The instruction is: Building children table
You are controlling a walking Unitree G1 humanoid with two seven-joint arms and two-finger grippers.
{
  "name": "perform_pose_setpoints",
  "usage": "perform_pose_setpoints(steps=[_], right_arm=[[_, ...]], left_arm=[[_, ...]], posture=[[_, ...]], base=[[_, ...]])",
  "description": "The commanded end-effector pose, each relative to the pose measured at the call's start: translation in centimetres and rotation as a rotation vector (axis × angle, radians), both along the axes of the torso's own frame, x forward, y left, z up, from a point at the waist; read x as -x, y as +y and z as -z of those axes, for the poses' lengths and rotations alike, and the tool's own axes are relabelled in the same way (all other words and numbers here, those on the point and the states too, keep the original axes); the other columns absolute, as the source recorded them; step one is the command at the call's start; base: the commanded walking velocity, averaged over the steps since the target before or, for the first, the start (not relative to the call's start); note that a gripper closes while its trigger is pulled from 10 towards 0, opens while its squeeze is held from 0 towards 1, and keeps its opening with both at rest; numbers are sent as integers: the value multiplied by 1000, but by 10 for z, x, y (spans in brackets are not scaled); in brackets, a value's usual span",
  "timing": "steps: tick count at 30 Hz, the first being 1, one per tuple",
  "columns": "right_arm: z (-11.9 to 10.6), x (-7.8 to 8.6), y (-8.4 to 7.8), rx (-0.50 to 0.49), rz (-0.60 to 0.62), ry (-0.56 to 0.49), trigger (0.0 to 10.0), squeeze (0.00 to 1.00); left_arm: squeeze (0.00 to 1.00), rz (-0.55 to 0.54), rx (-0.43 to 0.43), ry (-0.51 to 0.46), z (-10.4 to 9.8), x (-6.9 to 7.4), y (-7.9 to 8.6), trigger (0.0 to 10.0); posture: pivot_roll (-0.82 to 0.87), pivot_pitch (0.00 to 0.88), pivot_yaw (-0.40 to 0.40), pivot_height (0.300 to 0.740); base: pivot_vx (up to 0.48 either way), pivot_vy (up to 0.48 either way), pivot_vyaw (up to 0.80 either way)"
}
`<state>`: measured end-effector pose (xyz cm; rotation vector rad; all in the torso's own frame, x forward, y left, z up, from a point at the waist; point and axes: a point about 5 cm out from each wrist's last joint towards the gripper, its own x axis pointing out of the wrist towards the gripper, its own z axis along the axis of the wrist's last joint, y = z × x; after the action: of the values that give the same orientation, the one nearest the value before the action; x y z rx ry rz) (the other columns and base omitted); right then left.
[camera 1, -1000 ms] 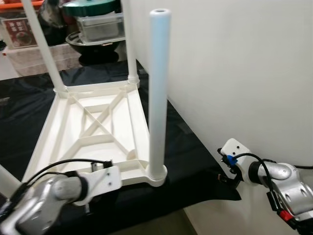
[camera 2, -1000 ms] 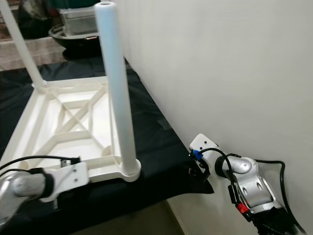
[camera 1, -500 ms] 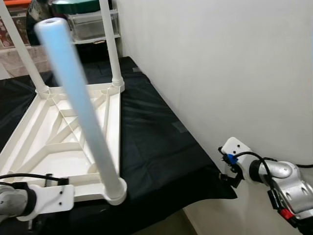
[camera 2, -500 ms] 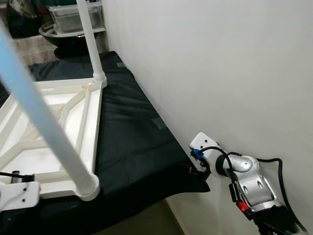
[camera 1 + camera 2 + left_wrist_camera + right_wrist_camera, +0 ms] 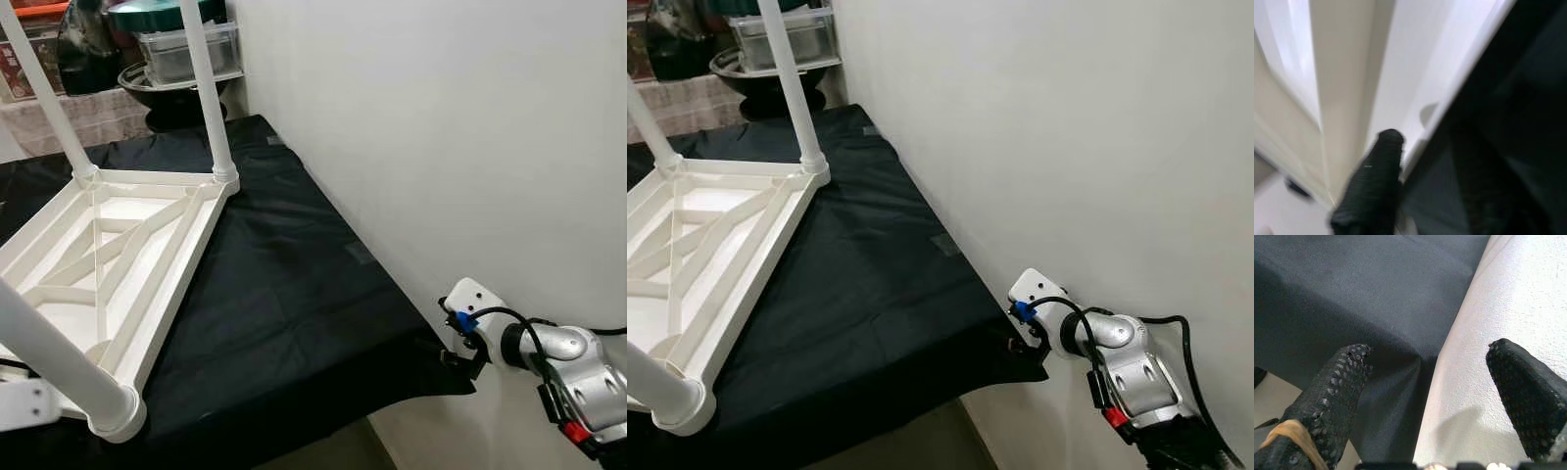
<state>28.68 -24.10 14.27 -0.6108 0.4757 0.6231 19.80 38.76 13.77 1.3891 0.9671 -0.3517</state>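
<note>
I'm seeing the white plastic children's table (image 5: 108, 245) lying upside down, legs up, on the black-covered bench (image 5: 294, 294), left side. Right claw (image 5: 1430, 396) is hanging released near the wall (image 5: 441, 127); left claw (image 5: 1371, 186) I cannot tell.

The right arm (image 5: 573, 377) is built of rounded silver-grey metal segments joined by black rings. A white angular plate (image 5: 468, 297) caps its wrist end, with a small blue connector (image 5: 460, 317) plugged in just below. A thin black cable (image 5: 1073, 311) loops from that connector over the arm's joint, and a thicker black cable trails behind the arm. A small red tab (image 5: 570, 430) sits on the lower segment. The right gripper (image 5: 1430, 401) has 2 black fingers (image 5: 1332, 396) with a dimpled rubber texture; 1 carries a tan band near its base. The left gripper's finger (image 5: 1374, 183) is black and blurred.
</note>
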Motion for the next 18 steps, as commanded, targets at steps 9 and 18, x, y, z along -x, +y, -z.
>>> perform_pose_setpoints(steps=[9, 18], right_arm=[[1, 0, 0, 7, -15, 9, 10000, 365], [1, -2, 1, 9, -20, 8, 10000, 365]], left_arm=[[1000, 49, 245, -143, -7, -15, -43, 10000], [1000, 327, 975, -355, -72, -27, -133, 10000]], posture=[[-84, 80, -52, 740], [-79, 83, -51, 740]], base=[[0, 0, 0], [0, 0, 0]])
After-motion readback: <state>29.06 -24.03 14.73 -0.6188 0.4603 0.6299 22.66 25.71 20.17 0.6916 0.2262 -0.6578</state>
